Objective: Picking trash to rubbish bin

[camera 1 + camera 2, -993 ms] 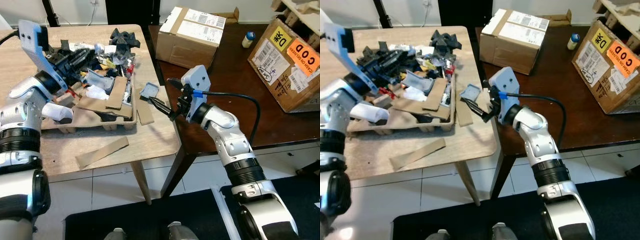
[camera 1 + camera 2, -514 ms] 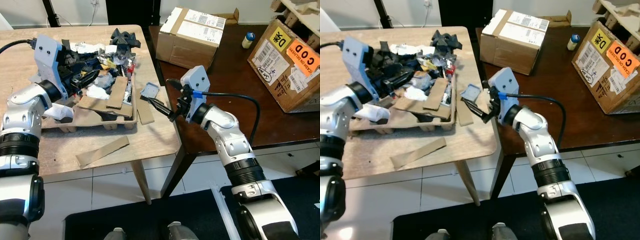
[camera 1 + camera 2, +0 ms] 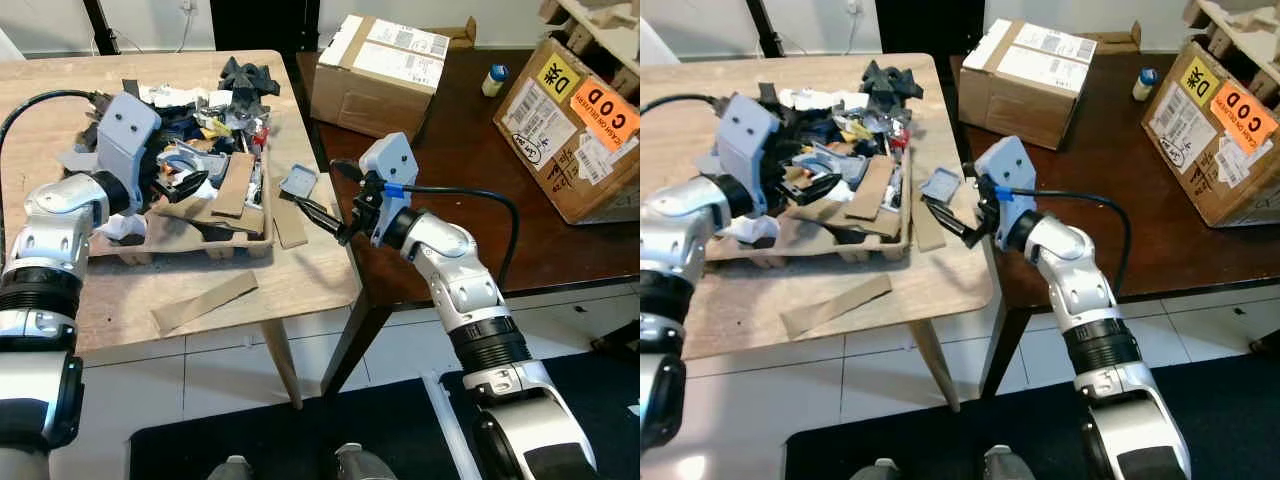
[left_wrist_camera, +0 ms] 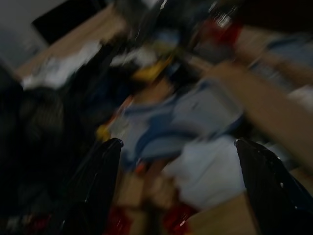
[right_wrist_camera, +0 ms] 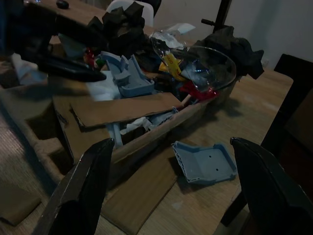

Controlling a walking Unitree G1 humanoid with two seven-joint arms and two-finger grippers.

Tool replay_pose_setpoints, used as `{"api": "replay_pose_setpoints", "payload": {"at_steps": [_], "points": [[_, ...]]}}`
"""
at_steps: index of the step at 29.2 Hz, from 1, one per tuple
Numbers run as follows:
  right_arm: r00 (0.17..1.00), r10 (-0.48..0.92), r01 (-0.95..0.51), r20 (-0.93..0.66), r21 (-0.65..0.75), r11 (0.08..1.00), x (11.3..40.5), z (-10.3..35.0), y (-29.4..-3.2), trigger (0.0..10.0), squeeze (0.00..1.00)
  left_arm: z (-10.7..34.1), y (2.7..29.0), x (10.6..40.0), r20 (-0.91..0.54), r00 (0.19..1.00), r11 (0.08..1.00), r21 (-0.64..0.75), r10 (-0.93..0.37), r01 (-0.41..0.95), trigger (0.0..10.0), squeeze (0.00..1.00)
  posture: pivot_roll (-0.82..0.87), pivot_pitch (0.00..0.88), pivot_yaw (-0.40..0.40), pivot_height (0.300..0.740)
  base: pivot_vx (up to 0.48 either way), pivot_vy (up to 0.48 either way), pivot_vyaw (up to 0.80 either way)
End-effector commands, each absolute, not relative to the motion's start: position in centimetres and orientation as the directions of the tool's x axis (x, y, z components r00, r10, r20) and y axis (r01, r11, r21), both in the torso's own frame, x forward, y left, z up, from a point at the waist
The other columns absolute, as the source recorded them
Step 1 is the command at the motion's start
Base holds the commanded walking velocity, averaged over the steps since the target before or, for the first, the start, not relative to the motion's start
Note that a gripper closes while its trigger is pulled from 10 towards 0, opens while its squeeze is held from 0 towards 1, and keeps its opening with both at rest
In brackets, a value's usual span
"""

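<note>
Left gripper [image 3: 188,183] sits over the trash pile [image 3: 195,120] on the light wood table [image 3: 300,280], long black fingers spread, nothing between them. Left wrist view is motion-blurred: pale blue and white scraps plus some red and yellow bits between the two finger tips, can't resolve more.

Pile is a jumble heaped in a moulded brown pulp tray [image 3: 190,235]: crumpled white paper, black plastic pieces, blue-grey moulded plastic, small red and yellow fragments. Flat corrugated cardboard sheet [image 3: 232,185] lies tilted across the tray's right end. A dark crumpled lump [image 3: 246,75] sits at the far edge of the pile.

Loose cardboard strip [image 3: 204,302] lies flat on the table, near the front edge, apart from the tray. Second cardboard strip [image 3: 288,222] lies just right of the tray. Small blue-grey plastic tray piece [image 3: 298,181], squarish with raised edges, rests on the table beside it, near the right edge.

Right gripper [image 3: 325,196] hangs at the table's right edge, just beside that plastic piece, fingers apart, holding nothing. Right wrist view shows the piece [image 5: 204,162] between the tips, plus a clear plastic dish [image 5: 195,66] in the pile.

Further right, dark brown table [image 3: 470,170] carries a taped cardboard box [image 3: 385,70] with labels, a small white bottle [image 3: 491,79] with blue cap, and a larger box [image 3: 575,125] with yellow and orange stickers.
</note>
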State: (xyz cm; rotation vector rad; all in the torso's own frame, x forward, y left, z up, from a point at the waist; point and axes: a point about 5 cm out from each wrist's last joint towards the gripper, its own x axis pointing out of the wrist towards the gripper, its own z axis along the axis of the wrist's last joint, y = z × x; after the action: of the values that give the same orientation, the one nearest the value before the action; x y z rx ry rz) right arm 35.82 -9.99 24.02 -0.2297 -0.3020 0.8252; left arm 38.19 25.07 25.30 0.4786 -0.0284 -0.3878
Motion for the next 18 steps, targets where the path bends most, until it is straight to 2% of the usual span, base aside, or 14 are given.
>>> {"api": "replay_pose_setpoints", "payload": {"at_steps": [1, 10, 14, 18], "points": [[0.638, 0.755, -0.688, 0.153, -0.326, 0.648, 35.7, 23.5, -10.1, 10.0, 0.0, 24.9, 25.6, 38.3, -0.088, 0.943, 0.816, 0.479, -0.321, 0.323, 10.0, 0.0, 0.04, 0.222, -0.053, 0.74, 0.0, 0.0, 0.0], [0.64, 0.752, -0.685, 0.154, -0.328, 0.651, 35.8, 23.6, -10.1, 10.0, 0.0, 23.9, 24.8, 38.9, -0.089, 0.95, 0.84, 0.448, -0.299, 0.307, 10.0, 0.0, 0.04, 0.226, -0.053, 0.74, 0.0, 0.0, 0.0], [0.641, 0.751, -0.683, 0.157, -0.33, 0.652, 35.9, 23.7, -10.1, 10.0, 0.0, 24.4, 24.1, 39.3, 0.005, 0.957, 0.894, 0.358, -0.288, 0.268, 10.0, 0.0, 0.04, 0.226, -0.052, 0.74, 0.0, 0.0, 0.0], [0.642, 0.75, -0.681, 0.159, -0.331, 0.653, 35.9, 23.8, -10.1, 10.0, 0.0, 24.3, 23.8, 39.5, 0.013, 0.957, 0.906, 0.326, -0.288, 0.269, 10.0, 0.0, 0.04, 0.225, -0.051, 0.74, 0.0, 0.0, 0.0]]}}
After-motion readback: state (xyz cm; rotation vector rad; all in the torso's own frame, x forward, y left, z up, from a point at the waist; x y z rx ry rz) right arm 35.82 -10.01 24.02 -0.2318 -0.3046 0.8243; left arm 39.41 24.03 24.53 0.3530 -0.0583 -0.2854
